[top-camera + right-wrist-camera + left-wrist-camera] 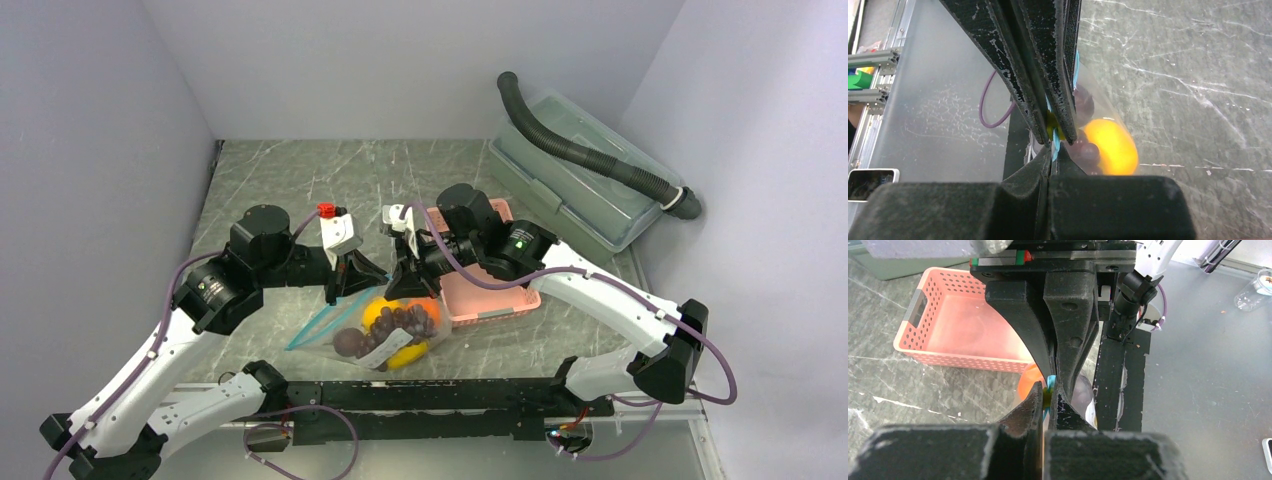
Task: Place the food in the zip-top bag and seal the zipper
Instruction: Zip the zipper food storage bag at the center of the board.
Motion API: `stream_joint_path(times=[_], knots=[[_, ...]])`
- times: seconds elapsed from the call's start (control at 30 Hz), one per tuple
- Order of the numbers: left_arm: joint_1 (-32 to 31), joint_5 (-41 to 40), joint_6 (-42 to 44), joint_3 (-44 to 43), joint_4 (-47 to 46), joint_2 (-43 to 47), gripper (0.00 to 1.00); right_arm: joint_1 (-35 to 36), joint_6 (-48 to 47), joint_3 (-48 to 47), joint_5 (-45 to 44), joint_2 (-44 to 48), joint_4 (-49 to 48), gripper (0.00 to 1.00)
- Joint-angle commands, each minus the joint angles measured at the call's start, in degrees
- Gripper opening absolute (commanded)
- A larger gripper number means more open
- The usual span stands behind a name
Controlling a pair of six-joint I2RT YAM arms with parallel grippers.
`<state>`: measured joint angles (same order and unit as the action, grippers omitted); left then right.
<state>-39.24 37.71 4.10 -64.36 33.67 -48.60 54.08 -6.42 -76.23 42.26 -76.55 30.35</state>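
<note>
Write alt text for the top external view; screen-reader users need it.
The left gripper and right gripper pinch the zipper of a clear zip-top bag holding toy food; a pink basket sits beside it on the table.

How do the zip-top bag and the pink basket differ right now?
The zip-top bag is clear and floppy; the pink basket is rigid and perforated. The bag holds the food; the basket looks empty. The left gripper and right gripper pinch the bag's teal strip; neither holds the basket. Both sit on the table.
</note>
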Motion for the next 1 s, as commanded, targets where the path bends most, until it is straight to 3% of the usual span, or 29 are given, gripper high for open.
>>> stream_joint_path(times=[0.0, 0.97], knots=[[-0.2, 0.9, 1.5, -0.4, 0.1, 0.2, 0.0, -0.1, 1.5, -2.4, 0.4, 2.8, -5.5, 0.0], [-0.2, -0.2, 1.6, 0.1, 2.5, 2.6, 0.0, -2.2, 2.2, -1.4, -6.2, 10.6, -6.3, 0.0]])
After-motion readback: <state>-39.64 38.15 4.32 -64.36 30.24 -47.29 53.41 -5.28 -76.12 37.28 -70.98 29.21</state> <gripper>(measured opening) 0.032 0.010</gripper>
